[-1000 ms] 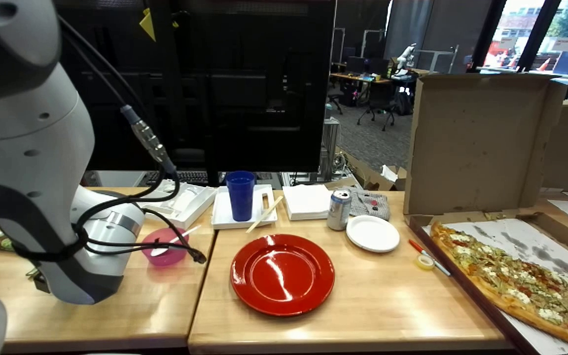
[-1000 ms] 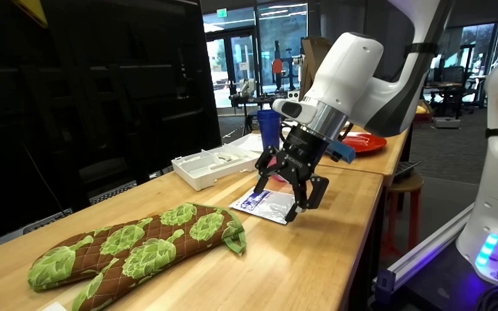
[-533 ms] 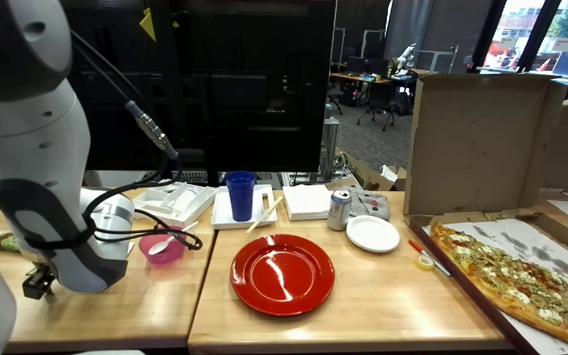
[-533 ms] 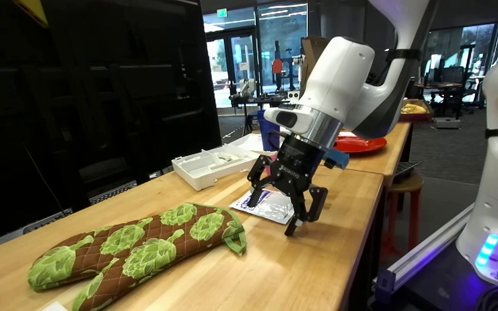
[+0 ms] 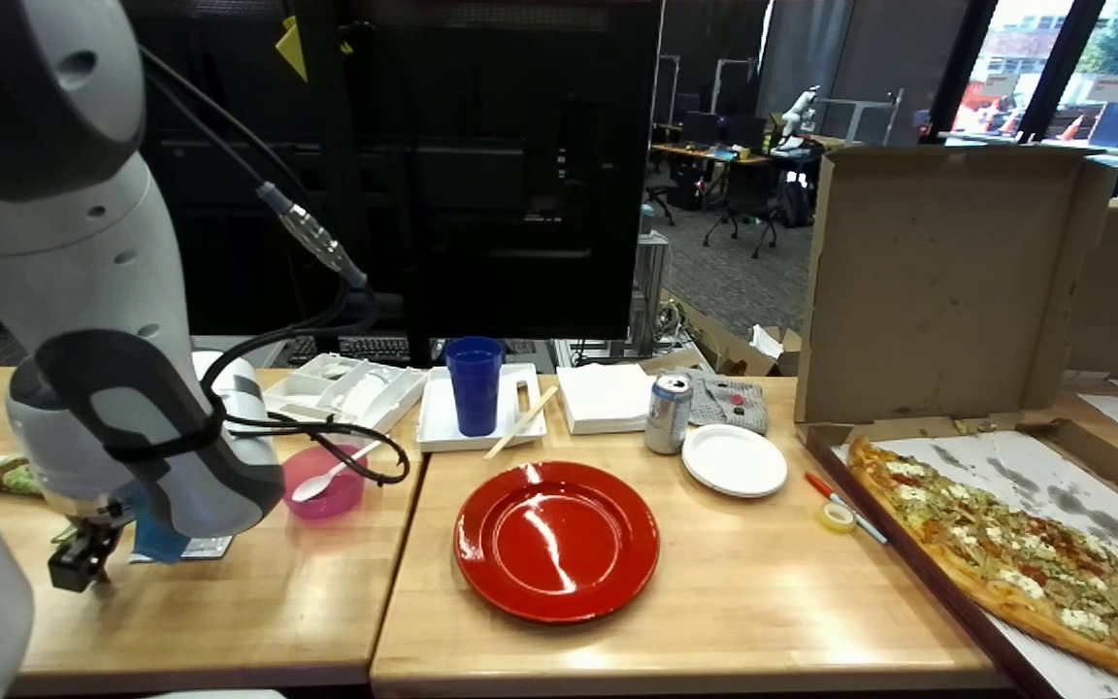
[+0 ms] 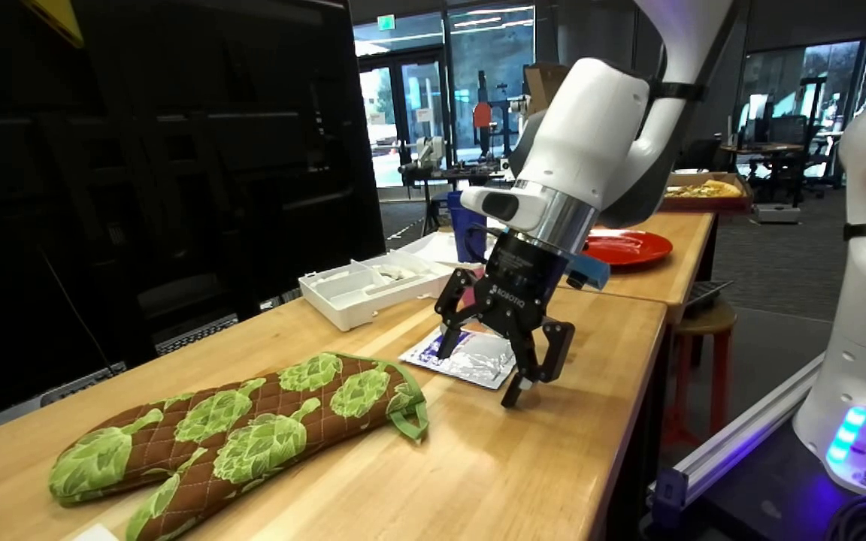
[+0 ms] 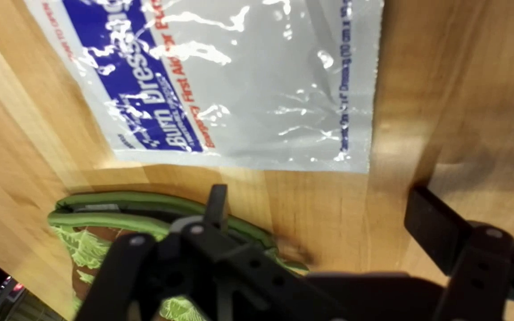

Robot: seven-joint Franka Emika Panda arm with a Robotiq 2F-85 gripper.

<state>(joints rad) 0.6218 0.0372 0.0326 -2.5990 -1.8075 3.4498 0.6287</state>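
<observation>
My gripper (image 6: 478, 376) is tilted low over the wooden table in an exterior view, its fingers wide apart with nothing held. Beneath and beside it lies a flat silver packet (image 6: 482, 359) with blue lettering. The wrist view shows that packet (image 7: 257, 89) reading "Burn Dressing", just beyond the gripper (image 7: 321, 191); bare wood lies between the fingers. A brown and green oven mitt (image 6: 252, 436) rests nearby, and its green-edged cuff (image 7: 123, 220) passes behind one finger in the wrist view. Whether a fingertip touches the table I cannot tell. Elsewhere the arm mostly hides the packet (image 5: 208, 549).
A white divided tray (image 6: 354, 297) and a pink bowl (image 5: 326, 495) with a white spoon stand near. Farther off are a blue cup (image 5: 475, 388), a red plate (image 5: 556, 539), a can (image 5: 668, 413) and an open pizza box (image 5: 947, 291). Dark monitors back the table.
The gripper has come down closer to the table, then shifted only slightly. The forearm and wrist have swung, uncovering part of the packet in an exterior view. Packet and mitt stay put.
</observation>
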